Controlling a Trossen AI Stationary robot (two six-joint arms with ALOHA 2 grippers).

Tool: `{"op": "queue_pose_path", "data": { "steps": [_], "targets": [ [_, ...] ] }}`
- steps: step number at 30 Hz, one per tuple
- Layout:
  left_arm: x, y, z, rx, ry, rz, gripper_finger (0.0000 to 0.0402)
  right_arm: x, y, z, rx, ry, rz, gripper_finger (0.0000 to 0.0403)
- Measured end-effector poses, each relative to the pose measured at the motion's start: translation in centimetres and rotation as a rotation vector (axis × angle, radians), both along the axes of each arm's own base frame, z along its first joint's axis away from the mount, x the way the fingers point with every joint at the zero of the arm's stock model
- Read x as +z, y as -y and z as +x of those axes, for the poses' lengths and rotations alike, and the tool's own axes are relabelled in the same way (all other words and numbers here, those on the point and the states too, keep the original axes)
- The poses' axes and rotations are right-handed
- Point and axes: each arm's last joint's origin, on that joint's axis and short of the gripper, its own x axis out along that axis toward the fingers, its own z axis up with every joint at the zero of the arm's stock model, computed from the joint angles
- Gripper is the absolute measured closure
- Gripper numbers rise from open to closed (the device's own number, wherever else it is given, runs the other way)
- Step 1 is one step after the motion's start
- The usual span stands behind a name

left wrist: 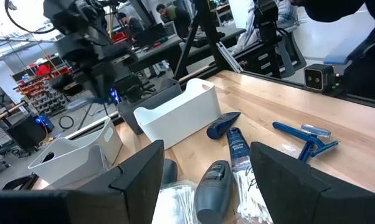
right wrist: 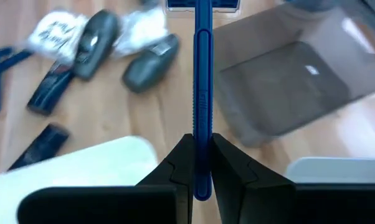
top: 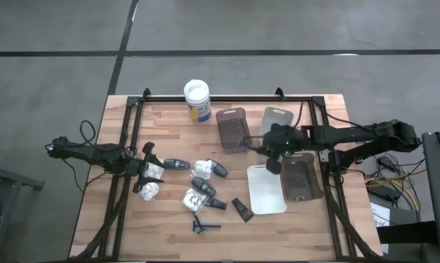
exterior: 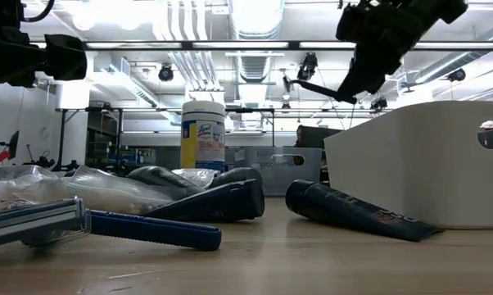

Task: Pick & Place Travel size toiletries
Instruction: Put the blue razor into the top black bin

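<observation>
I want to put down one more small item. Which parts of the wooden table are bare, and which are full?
Bare wood lies along the near edge, beside the blue razors and black tube, and in the far left corner, left of the white-lidded tub. The middle, around the packets and dark bottles, is crowded. The trays fill the right side.

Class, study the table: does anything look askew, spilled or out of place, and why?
Nothing is spilled or damaged. The toiletries lie in a loose jumble, and two blue razors lie crossed near the table's front edge. The right gripper is shut on another blue razor above the grey trays. The left gripper hangs open over white packets.
</observation>
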Motion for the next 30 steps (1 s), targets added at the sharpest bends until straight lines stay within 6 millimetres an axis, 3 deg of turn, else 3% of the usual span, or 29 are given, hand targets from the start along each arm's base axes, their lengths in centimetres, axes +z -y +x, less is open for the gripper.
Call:
{"op": "queue_pose_path", "data": {
  "steps": [14, 23, 30],
  "targets": [
    [0.0, 0.0, 0.0, 0.000, 0.000, 0.000, 0.0158, -1.6, 4.2, 1.0, -0.190, -0.022, 0.029, 0.0372],
    [0.0, 0.0, 0.0, 0.000, 0.000, 0.000, 0.0158, -3.0, 5.6, 5.9, -0.248, 0.095, 0.077, 0.0355],
    [0.0, 0.0, 0.0, 0.000, 0.000, 0.000, 0.0158, -3.1, 6.8, 9.4, -0.229, 0.052, 0.052, 0.0370]
  ]
}}
